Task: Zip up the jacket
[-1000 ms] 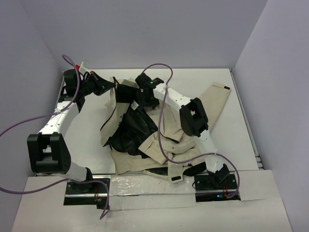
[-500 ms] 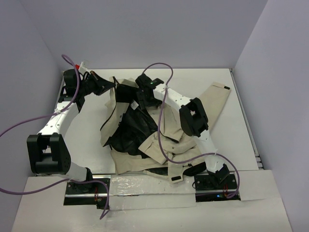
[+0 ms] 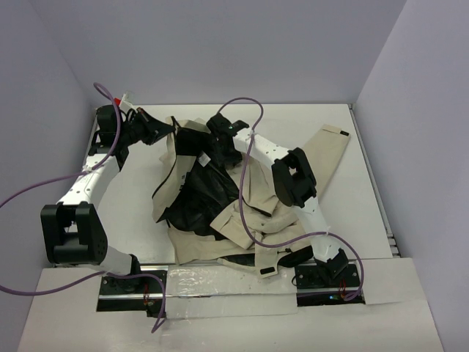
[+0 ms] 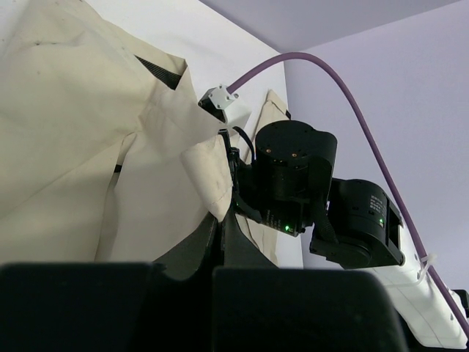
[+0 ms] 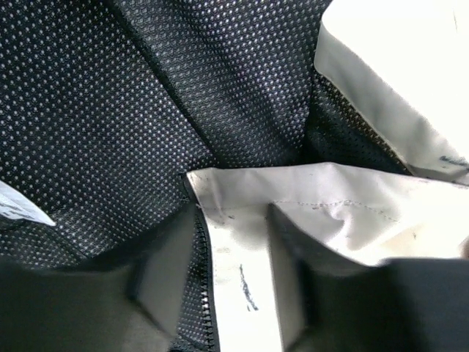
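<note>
The jacket (image 3: 192,248) lay crumpled in the middle of the table (image 3: 352,213), with its black lining (image 3: 198,198) showing. We saw the left gripper (image 4: 221,220) closed tight on a beige edge. The right gripper (image 5: 231,213) stood half wide, with one finger on each side of the zipper edge (image 5: 209,308).

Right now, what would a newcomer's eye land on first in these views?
The crumpled beige jacket heaped in the middle of the table, its black mesh lining spilled open. The left gripper is shut on its far-left edge, while the right gripper, jaws apart, straddles a beige edge beside the zipper teeth.
</note>
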Robot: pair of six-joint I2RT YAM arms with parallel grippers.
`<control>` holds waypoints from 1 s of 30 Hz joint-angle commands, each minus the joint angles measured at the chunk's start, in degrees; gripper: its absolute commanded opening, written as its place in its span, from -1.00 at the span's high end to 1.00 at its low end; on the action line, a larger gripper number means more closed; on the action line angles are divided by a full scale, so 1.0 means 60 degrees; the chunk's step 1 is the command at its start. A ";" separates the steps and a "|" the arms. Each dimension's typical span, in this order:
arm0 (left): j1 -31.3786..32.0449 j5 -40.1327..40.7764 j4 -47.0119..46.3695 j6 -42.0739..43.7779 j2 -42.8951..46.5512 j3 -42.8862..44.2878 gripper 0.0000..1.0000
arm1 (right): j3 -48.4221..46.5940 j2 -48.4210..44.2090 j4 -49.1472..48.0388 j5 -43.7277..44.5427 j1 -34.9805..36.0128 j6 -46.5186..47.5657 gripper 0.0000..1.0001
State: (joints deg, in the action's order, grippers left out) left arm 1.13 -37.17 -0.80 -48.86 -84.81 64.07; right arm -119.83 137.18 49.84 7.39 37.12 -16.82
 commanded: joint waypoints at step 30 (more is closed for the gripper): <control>0.0061 0.0217 -0.0047 0.0040 0.0409 0.0174 1.00 | 0.0046 -0.0027 -0.0538 -0.0619 -0.0288 0.0310 -0.55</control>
State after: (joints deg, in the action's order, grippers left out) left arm 1.15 -36.27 -0.19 -48.88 -84.12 64.07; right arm -119.17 135.97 48.49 4.82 34.74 -15.53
